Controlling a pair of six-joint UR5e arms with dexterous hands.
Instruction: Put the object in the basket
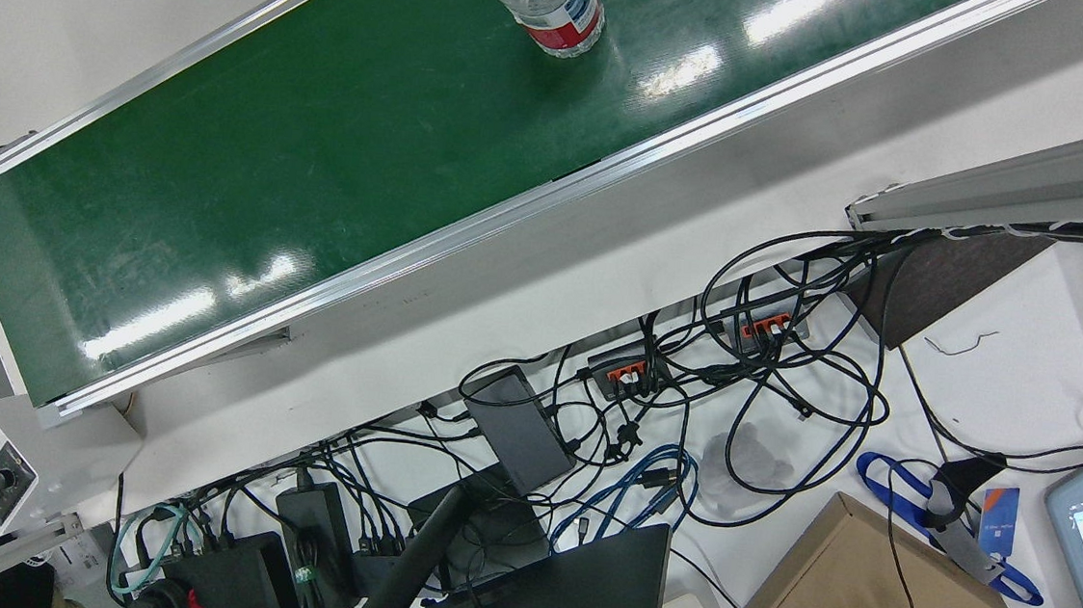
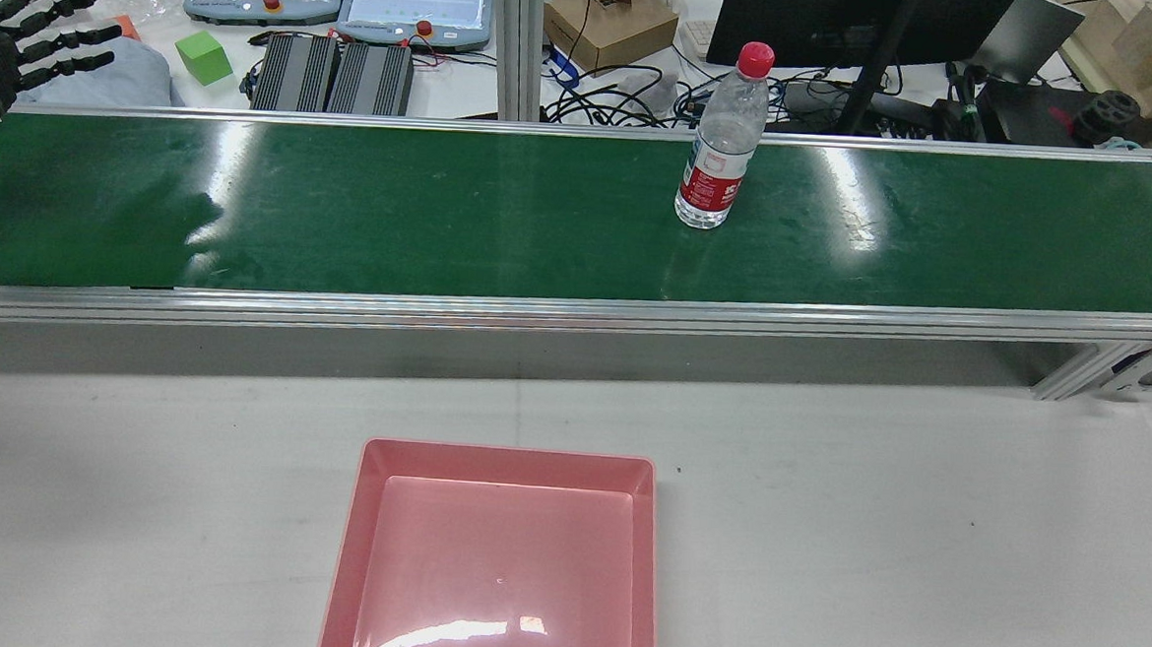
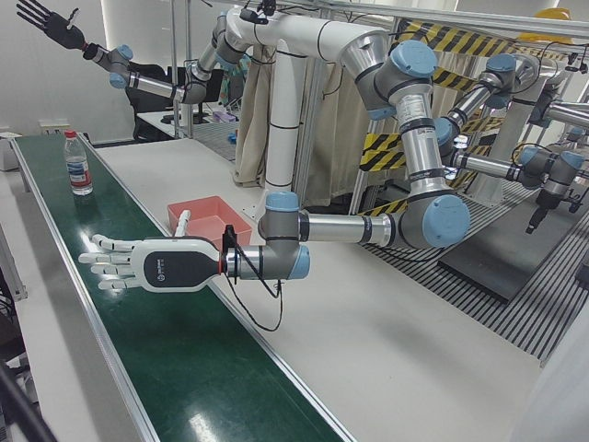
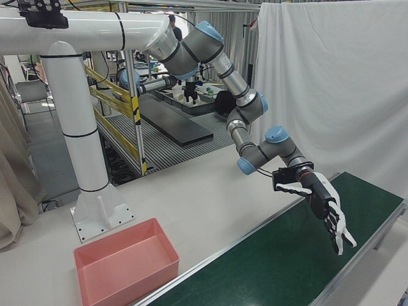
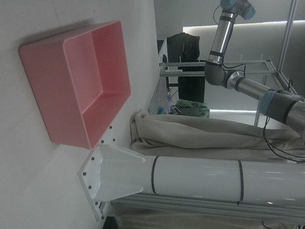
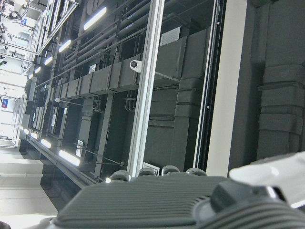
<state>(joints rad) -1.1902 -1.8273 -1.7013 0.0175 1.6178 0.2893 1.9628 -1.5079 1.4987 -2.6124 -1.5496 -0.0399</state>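
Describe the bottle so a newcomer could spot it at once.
Find the long green conveyor belt running across the station beyond the white table. Standing upright on it, right of the belt's middle in the rear view and toward its far edge, is a clear plastic water bottle. Its red cap and red-and-white label set it apart; nothing else stands on the belt.

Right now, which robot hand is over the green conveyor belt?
The left robot hand, open above the conveyor belt; the right robot hand is raised high.

White curtain hangs behind the station; yellow-black striped guard rails line the grated floor.
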